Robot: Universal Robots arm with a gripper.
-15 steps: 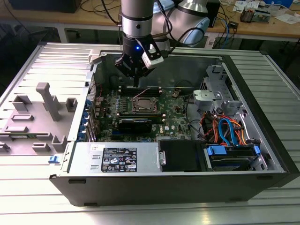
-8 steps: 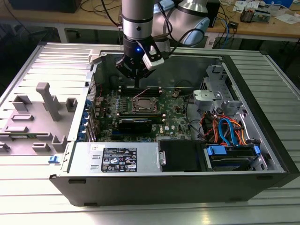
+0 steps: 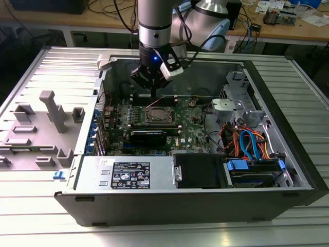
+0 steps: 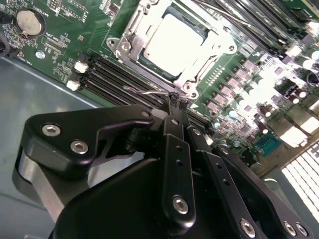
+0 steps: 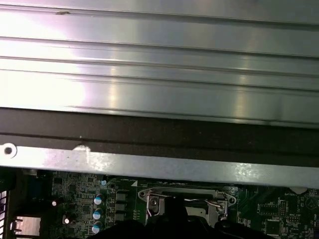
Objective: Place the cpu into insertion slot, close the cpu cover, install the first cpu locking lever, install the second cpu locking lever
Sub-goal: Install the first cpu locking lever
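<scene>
black linkage-fingered gripper down inside the open dark-grey metal computer case, tips pressed together with nothing plainly held (thin silvery wire lever just beside them). small square cpu with dull silver-grey top seated in the socket on the green motherboard, thin silvery square cover frame lying flat around it.

A ribbed silvery table carries an open computer case and, just beside it on the exterior view's left, a grey panel with raised blocks.
</scene>
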